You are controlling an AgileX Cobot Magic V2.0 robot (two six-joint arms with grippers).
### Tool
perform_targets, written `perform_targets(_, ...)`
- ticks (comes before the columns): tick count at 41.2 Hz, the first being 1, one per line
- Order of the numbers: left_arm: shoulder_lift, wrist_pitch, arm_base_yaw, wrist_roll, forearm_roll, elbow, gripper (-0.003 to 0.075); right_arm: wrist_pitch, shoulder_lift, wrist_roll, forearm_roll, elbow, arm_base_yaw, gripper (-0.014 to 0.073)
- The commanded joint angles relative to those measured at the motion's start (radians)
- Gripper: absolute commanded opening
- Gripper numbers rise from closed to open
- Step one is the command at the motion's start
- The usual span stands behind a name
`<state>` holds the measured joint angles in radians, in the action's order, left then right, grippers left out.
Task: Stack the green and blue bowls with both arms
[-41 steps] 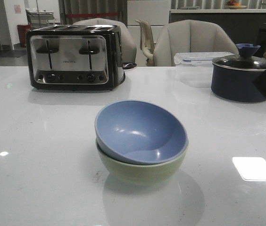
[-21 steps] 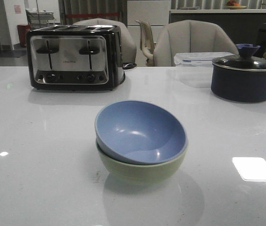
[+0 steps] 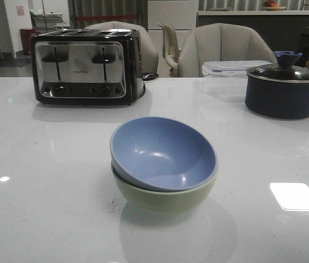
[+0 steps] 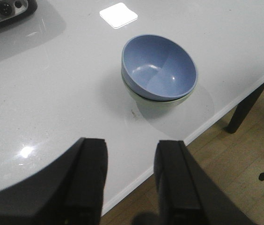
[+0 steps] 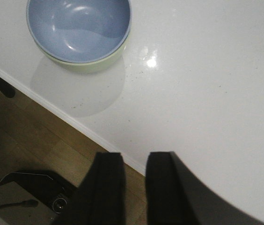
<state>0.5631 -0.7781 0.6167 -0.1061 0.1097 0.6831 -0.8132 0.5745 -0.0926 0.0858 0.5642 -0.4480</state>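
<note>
The dusty blue bowl sits nested, slightly tilted, inside the pale green bowl at the middle of the white table. Both also show in the left wrist view, blue over green, and in the right wrist view, blue over green. Neither arm shows in the front view. My left gripper is open and empty, over the table's near edge, well back from the bowls. My right gripper is open with a narrow gap, empty, also at the table's near edge.
A chrome toaster stands at the back left. A dark navy lidded pot stands at the back right, with a clear lidded box beside it. Chairs stand behind the table. A table leg and wooden floor show below the edge.
One second ago a dark part of the right arm showed at the front view's right edge by the pot; it has gone out of view. The bowls have not moved.
</note>
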Motion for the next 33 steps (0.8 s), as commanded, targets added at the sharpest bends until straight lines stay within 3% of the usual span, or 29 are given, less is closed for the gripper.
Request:
perform_targets(1,0.004,0.083,0.007,0.001,0.004,0.029,0.0232,0.063,-0.002,0.012,0.006,0.027,0.001,0.0135)
perform_targets(7,0.004,0.083,0.007,0.001,0.004,0.029,0.0095,0.064,-0.002,0.017,0.006,0.027,0.001,0.0035)
perform_targets(33,0.004,0.068,0.007,0.001,0.012,0.029,0.0102,0.061,-0.002,0.017,0.006,0.027,0.001,0.0034)
